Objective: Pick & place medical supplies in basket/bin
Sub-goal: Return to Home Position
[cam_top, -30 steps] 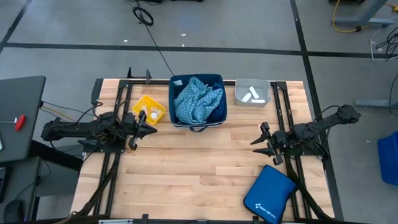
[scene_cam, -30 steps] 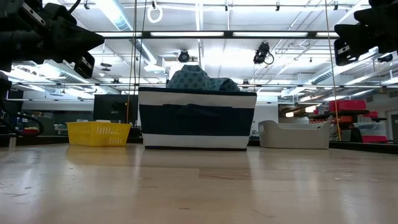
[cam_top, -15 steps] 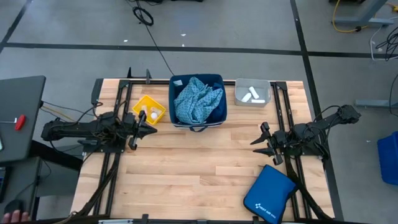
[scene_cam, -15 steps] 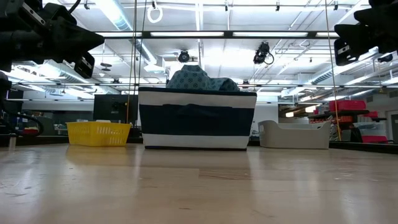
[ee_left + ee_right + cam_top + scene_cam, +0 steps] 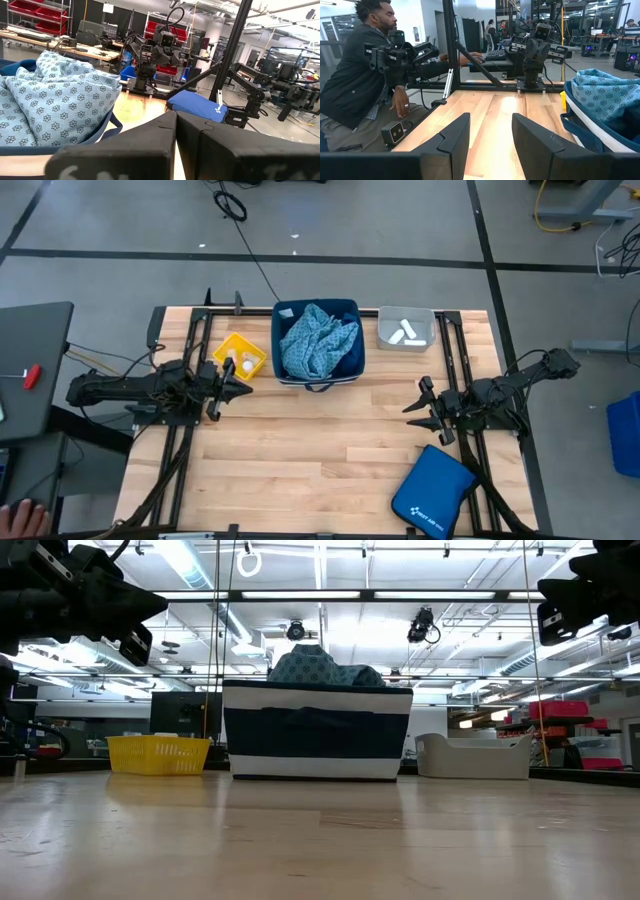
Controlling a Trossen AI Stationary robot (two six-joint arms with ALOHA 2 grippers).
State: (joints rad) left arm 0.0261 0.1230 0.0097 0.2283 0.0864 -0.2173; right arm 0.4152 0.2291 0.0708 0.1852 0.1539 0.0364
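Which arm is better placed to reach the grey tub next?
Right: the right gripper sits on the grey tub's side of the table; the left gripper waits beyond the navy bin.

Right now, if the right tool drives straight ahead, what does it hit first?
Right tool passes beside the navy bin over bare table; first in line looks like the left tool opposite, depth unclear.

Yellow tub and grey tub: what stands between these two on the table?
The large navy tub, with a teal patterned cloth heaped in it, stands between them. The high view and the low view both show this.
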